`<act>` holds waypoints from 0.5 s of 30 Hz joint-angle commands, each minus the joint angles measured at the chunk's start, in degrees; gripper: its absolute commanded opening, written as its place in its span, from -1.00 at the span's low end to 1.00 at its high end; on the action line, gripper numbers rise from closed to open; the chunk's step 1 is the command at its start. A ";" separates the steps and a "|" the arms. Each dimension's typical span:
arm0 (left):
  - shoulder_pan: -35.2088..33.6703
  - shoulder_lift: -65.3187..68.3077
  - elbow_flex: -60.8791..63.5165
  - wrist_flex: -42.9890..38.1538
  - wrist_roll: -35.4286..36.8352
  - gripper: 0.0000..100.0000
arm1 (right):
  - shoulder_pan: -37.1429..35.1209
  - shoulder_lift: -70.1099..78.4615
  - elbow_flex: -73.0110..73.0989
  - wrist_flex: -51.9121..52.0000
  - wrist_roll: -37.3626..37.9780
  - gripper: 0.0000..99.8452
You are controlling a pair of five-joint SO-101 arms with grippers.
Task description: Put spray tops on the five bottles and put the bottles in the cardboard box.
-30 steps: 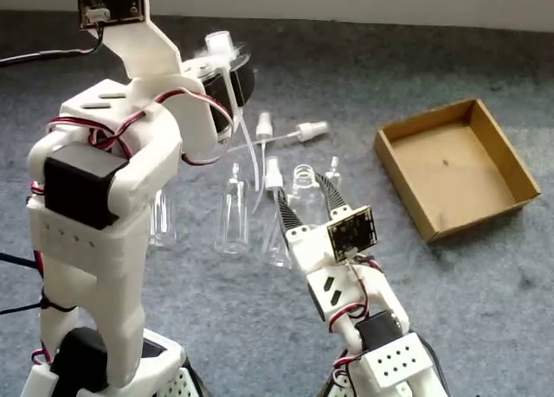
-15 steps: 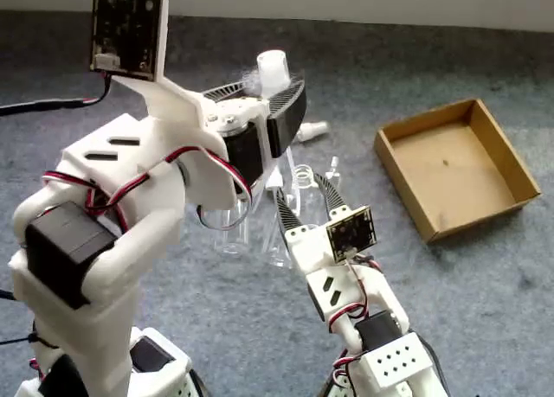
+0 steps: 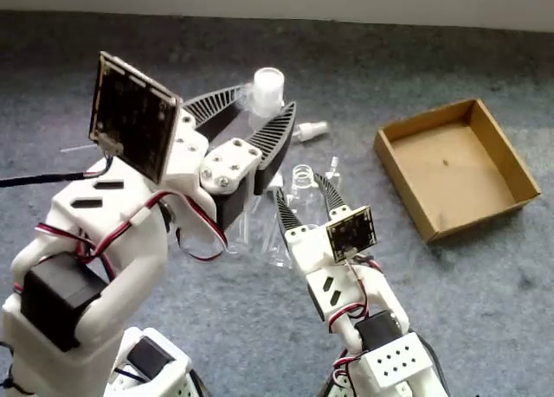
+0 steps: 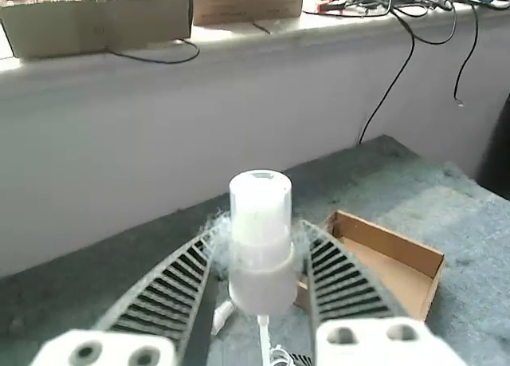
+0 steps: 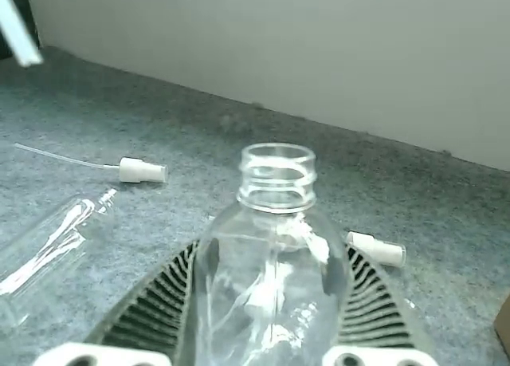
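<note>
My left gripper (image 3: 267,110) is raised above the table, shut on a white spray top (image 3: 266,84) that stands upright between its ribbed fingers. In the left wrist view the spray top (image 4: 259,238) sits in the gripper (image 4: 261,262), its thin tube hanging below. Just in front of it and lower, my right gripper (image 3: 302,188) is shut on a clear bottle (image 3: 303,176) held upright with an open neck. The right wrist view has this bottle (image 5: 275,246) between the gripper (image 5: 272,302) fingers. The empty cardboard box (image 3: 454,168) lies at the right.
A loose spray top (image 3: 312,131) lies on the grey carpet behind the grippers. The right wrist view has two more spray tops (image 5: 143,171) (image 5: 376,249) and a clear bottle lying down (image 5: 48,238). Another bottle (image 3: 275,241) lies beside the right gripper.
My left arm has swung up and to the right, carrying the spray top over toward the bottle's neck. The right arm and its bottle have stayed still.
</note>
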 commanded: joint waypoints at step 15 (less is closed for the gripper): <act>0.75 -10.68 35.91 -44.66 0.88 -0.99 | -0.31 -1.01 3.74 -1.27 -0.09 -0.77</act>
